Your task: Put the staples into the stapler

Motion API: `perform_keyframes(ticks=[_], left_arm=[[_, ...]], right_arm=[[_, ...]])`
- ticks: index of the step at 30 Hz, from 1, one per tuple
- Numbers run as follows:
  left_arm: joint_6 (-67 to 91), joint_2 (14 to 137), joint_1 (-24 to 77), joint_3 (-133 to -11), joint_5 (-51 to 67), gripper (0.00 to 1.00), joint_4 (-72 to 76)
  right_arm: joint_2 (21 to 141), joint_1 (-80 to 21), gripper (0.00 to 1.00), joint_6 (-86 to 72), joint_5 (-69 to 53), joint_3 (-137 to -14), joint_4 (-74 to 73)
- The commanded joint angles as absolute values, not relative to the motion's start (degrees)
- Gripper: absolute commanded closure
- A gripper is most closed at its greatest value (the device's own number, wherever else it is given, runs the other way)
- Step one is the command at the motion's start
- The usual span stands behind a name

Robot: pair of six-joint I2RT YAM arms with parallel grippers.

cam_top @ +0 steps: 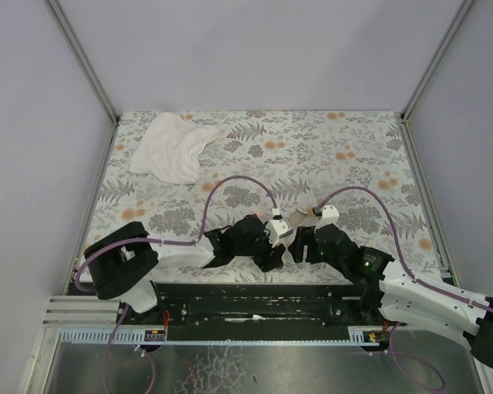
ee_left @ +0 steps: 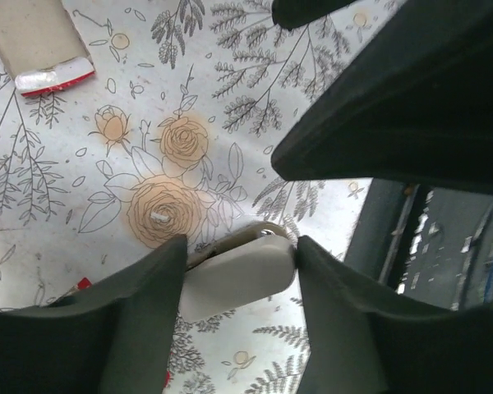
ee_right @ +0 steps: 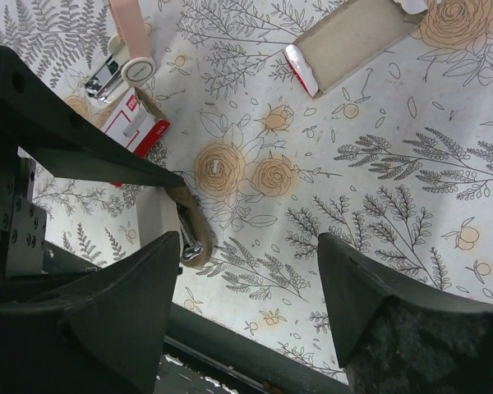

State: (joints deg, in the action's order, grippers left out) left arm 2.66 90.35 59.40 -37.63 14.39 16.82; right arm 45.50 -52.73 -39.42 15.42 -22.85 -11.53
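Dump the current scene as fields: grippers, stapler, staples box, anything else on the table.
left gripper: fingers flank pale tan piece; grip and identity unclear
right gripper: open, empty
red box: label up, beside left gripper
stapler: pink, on table, beyond red box
cardboard tray: out of box, lying apart
white cloth: far left corner

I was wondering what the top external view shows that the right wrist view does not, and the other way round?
Only the top external view shows the white cloth at the table's far left. Only the right wrist view shows the red staple box with its pale label. Both show the floral table cover and the right arm's fingers.
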Motion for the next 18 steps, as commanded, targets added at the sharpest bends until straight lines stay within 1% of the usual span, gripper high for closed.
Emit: perform_keyframes(ticks=[1,2,3,6,7,11,12,15,17,18], left_arm=[[2.9,91.0,59.1,-38.9,12.2,0.54,15.1],[3.8,91.0,59.1,-39.0,10.9,0.58,14.8],[5.2,91.0,59.1,-39.0,9.5,0.60,14.5],[7.8,91.0,59.5,-38.5,7.8,0.61,14.2],[8.5,91.0,59.7,-38.4,7.6,0.59,14.0],[10.0,90.2,60.5,-37.1,8.6,0.37,13.9],[10.0,90.0,60.5,-36.6,9.0,0.34,14.2],[9.6,89.5,60.5,-35.8,9.5,0.32,14.5],[9.2,89.9,60.5,-36.0,9.8,0.32,13.9],[9.1,90.2,60.5,-36.1,10.3,0.34,13.8]], right_arm=[[43.3,-52.2,0.25,-38.8,15.6,-22.8,-11.4],[43.0,-52.2,0.25,-38.8,15.7,-22.8,-11.5],[42.8,-52.1,0.25,-38.8,15.9,-23.0,-11.7],[42.2,-52.1,0.25,-38.7,16.2,-23.3,-11.9],[42.1,-52.1,0.25,-38.6,16.2,-23.3,-12.0],[42.2,-52.0,0.25,-38.7,16.3,-23.2,-12.1],[42.2,-52.0,0.25,-38.8,16.2,-23.2,-12.1],[42.1,-52.0,0.25,-39.0,15.8,-23.0,-11.8],[42.1,-52.0,0.25,-39.2,15.6,-22.9,-11.7],[42.0,-52.0,0.25,-39.2,15.6,-22.8,-11.7]])
